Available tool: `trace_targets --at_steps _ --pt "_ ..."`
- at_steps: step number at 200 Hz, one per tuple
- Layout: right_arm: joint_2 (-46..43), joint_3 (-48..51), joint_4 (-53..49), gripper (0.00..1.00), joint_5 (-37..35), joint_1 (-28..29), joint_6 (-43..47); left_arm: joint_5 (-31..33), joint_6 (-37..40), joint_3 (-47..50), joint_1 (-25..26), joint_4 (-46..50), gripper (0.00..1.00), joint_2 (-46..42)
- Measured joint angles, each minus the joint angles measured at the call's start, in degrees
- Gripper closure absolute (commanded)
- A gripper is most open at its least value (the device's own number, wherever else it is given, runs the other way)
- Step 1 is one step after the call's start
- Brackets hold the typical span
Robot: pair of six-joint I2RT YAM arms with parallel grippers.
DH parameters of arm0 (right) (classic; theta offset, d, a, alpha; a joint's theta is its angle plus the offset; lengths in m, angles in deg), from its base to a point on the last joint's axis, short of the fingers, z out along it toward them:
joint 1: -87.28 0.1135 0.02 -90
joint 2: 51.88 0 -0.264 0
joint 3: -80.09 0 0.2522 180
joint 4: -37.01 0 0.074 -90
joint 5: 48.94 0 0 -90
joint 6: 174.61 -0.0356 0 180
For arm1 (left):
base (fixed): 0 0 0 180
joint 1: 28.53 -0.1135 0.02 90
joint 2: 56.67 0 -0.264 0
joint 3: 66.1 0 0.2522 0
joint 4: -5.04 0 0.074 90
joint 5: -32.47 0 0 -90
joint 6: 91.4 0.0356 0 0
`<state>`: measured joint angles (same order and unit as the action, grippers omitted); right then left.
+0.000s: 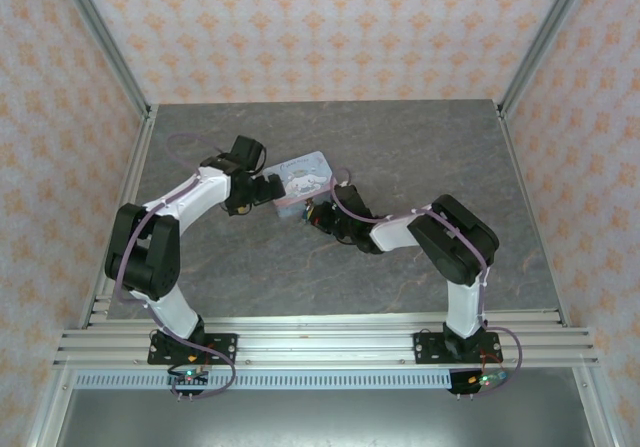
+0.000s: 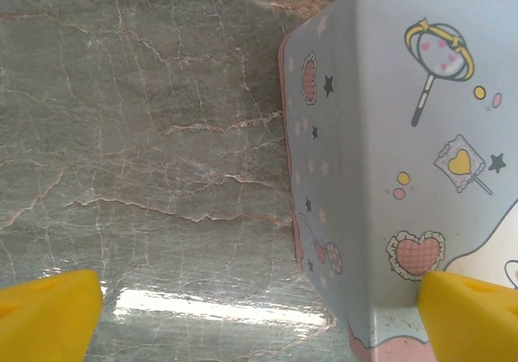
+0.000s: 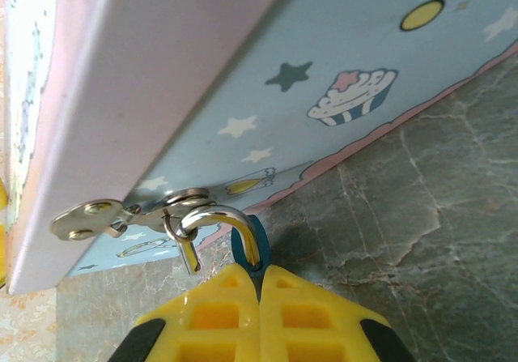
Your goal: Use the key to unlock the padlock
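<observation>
The teal padlock [image 3: 257, 234] is pinched between my right gripper's [image 3: 261, 279] yellow fingers, just below the front of the pale blue cartoon tin [image 3: 348, 46]. Its silver shackle [image 3: 229, 216] loops through the ring of the tin's metal hasp [image 3: 121, 214], and one shackle end hangs free of the body. The key is hidden from view. In the top view the right gripper [image 1: 320, 213] sits at the tin's [image 1: 305, 177] near side. My left gripper [image 2: 259, 321] is open wide at the tin's [image 2: 388, 135] left corner, one fingertip [image 2: 473, 317] over the lid.
The tin rests on a grey marble-patterned table [image 1: 400, 147] inside patterned walls with aluminium corner posts [image 1: 105, 42]. Both forearms converge on the tin mid-table. Bare tabletop [image 2: 137, 135] lies to the left of the tin.
</observation>
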<state>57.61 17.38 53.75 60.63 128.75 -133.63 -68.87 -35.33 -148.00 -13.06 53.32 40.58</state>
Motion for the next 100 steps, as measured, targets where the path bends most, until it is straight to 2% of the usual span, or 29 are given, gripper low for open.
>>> trace_targets --at_steps 100 --pt "-0.83 1.90 2.32 1.00 -1.42 0.00 -4.72 2.86 -0.02 0.83 2.16 -2.03 0.00 -0.02"
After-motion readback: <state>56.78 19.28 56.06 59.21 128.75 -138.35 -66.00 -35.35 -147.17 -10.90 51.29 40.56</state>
